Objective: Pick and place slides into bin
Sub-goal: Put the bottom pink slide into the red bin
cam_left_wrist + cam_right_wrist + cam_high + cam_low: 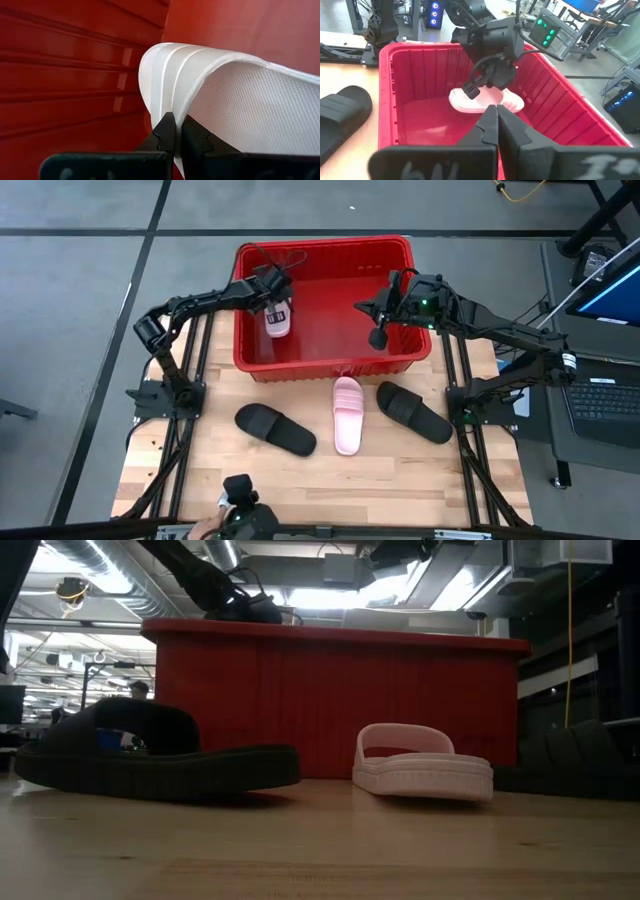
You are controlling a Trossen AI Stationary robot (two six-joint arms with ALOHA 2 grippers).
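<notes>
Over bin (320, 255) — left gripper (277, 298) pinching pink slide (278, 318)

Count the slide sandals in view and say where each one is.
4. One pink slide is in the red bin, held by the left hand. On the table: a black slide, the other pink slide and another black slide. None seems hidden.

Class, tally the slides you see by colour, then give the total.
Pink slides: 2, one in the bin, held by the left gripper; one on the table.
Black slides: 2, and, on the table.
Total: 4
</notes>
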